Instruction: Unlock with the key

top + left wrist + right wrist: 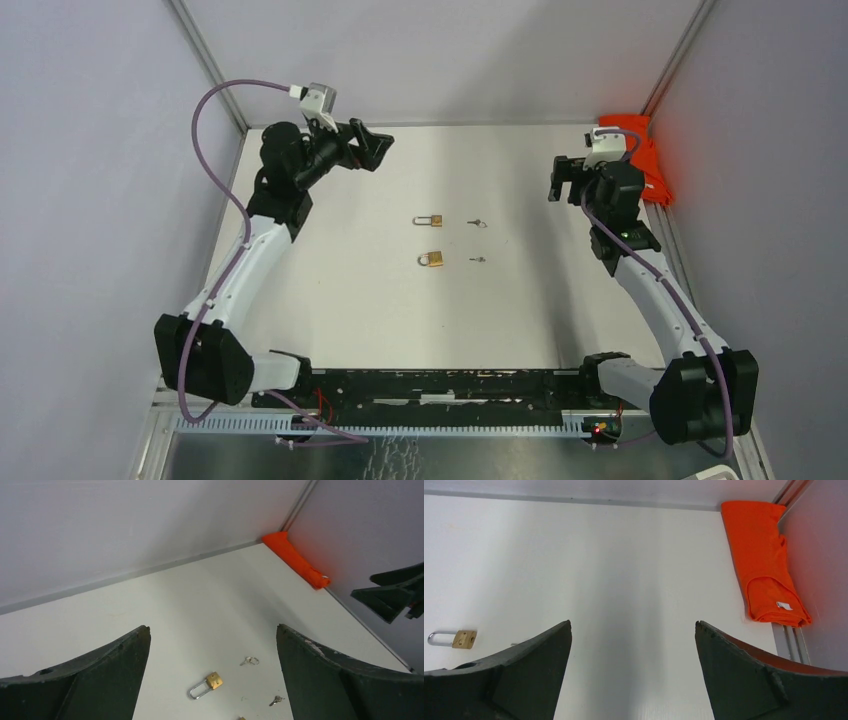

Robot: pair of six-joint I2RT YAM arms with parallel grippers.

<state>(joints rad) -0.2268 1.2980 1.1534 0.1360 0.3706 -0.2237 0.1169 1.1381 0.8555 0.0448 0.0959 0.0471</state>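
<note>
Two small brass padlocks lie mid-table, the far padlock [428, 221] and the near padlock [432, 259]. A ringed key [477, 222] lies right of the far one, and a plain key [477, 260] lies right of the near one. My left gripper [380, 150] is open and empty, raised at the back left. Its wrist view shows the far padlock [206, 685], the ringed key [249, 661] and the plain key [275, 700] between the fingers [212, 627]. My right gripper [568, 185] is open and empty, raised at the back right [633, 622]. One padlock [451, 639] shows at the left of its view.
A folded orange cloth [645, 160] lies in the back right corner against the wall, also in the right wrist view [769, 560]. Grey walls enclose the white table [400, 320] at the back and both sides. The arm bases sit at the near edge.
</note>
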